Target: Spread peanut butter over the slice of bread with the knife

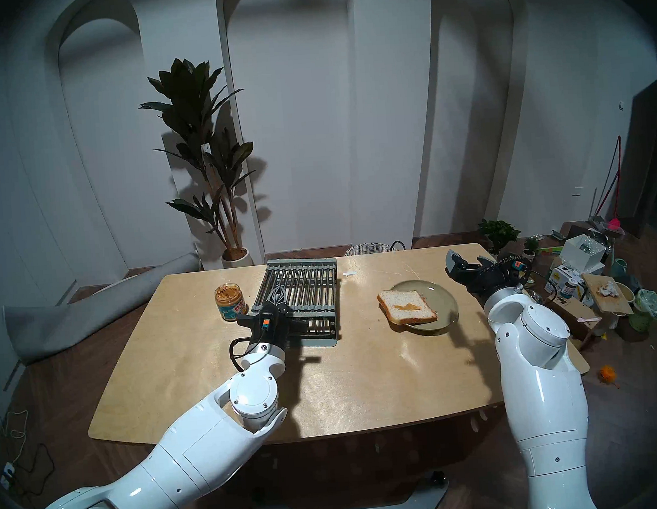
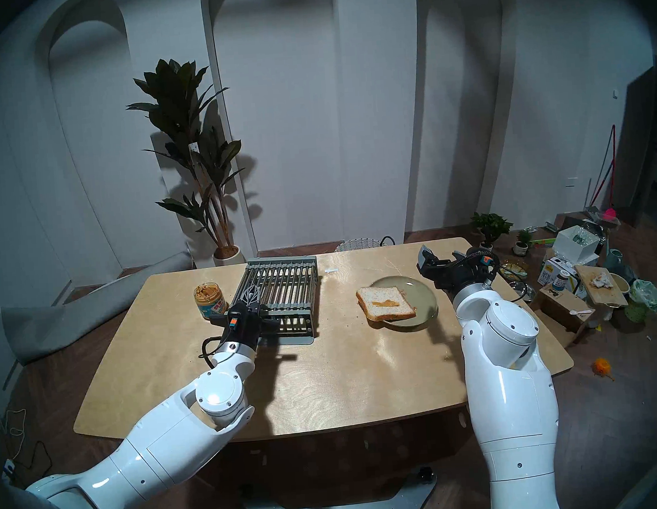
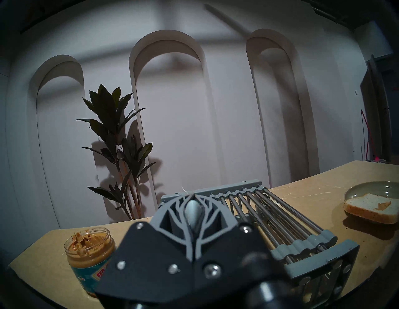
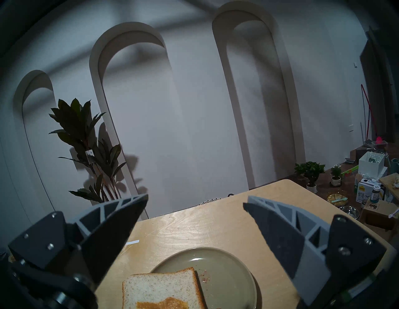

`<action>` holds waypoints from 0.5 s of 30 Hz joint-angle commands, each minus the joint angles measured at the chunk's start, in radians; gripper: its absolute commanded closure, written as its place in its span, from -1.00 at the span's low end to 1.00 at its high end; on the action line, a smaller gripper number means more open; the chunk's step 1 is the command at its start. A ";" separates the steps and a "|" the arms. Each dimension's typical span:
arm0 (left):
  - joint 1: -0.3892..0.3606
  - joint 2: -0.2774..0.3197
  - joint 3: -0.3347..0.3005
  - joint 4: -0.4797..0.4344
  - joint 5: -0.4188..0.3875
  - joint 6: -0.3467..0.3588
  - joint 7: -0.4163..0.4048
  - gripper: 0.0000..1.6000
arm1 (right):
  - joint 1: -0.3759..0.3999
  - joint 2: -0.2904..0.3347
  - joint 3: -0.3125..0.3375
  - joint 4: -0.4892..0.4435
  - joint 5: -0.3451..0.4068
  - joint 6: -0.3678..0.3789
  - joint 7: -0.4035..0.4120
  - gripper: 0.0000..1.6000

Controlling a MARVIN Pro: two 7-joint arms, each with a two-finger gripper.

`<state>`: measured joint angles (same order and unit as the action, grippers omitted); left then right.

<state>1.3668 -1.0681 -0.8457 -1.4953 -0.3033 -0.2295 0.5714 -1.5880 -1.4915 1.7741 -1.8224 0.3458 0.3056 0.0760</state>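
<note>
The slice of bread (image 1: 394, 298) lies on the left part of a round pale green plate (image 1: 440, 291) and carries a small smear of peanut butter (image 1: 406, 306) at its middle. The open peanut butter jar (image 1: 229, 302) stands left of the grey slatted rack (image 1: 306, 288). My left gripper (image 3: 192, 195) is over the rack's near left corner, shut on the pale grey handle of the knife (image 3: 191, 212); its blade is hidden. My right gripper (image 4: 195, 201) is open and empty, raised just right of the plate (image 4: 226, 269), with the bread (image 4: 159, 287) to its left.
A small white strip (image 1: 348, 273) lies on the wooden table (image 1: 328, 384) behind the plate. A tall potted plant (image 1: 204, 160) and a wicker basket (image 1: 367, 248) stand behind the table. Boxes and clutter (image 1: 584, 269) crowd the floor to the right.
</note>
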 commanded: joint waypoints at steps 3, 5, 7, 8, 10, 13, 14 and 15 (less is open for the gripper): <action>-0.025 -0.021 -0.012 0.006 0.001 -0.005 0.015 1.00 | 0.011 0.001 -0.003 -0.029 0.000 0.003 -0.005 -1.00; -0.027 -0.021 -0.015 0.007 -0.002 -0.002 0.017 1.00 | 0.012 0.001 -0.004 -0.026 0.000 0.002 -0.006 -1.00; -0.027 -0.021 -0.016 0.005 -0.003 0.000 0.018 1.00 | 0.013 0.002 -0.005 -0.022 0.001 0.001 -0.007 -1.00; -0.027 -0.021 -0.017 0.004 -0.004 0.002 0.019 1.00 | 0.014 0.002 -0.005 -0.020 0.002 -0.001 -0.006 -1.00; -0.027 -0.022 -0.019 0.001 -0.007 0.013 0.024 1.00 | 0.016 0.003 -0.006 -0.015 0.003 -0.003 -0.004 -1.00; -0.027 -0.022 -0.020 0.001 -0.008 0.015 0.023 0.51 | 0.019 0.003 -0.007 -0.009 0.003 -0.006 -0.004 -1.00; -0.028 -0.022 -0.020 0.003 -0.008 0.016 0.024 0.49 | 0.020 0.003 -0.007 -0.007 0.003 -0.006 -0.004 -1.00; -0.028 -0.023 -0.020 0.003 -0.008 0.017 0.024 0.50 | 0.021 0.003 -0.007 -0.005 0.003 -0.007 -0.004 -1.00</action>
<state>1.3630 -1.0885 -0.8526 -1.4790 -0.3068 -0.2230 0.5946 -1.5845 -1.4929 1.7641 -1.8192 0.3446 0.3075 0.0653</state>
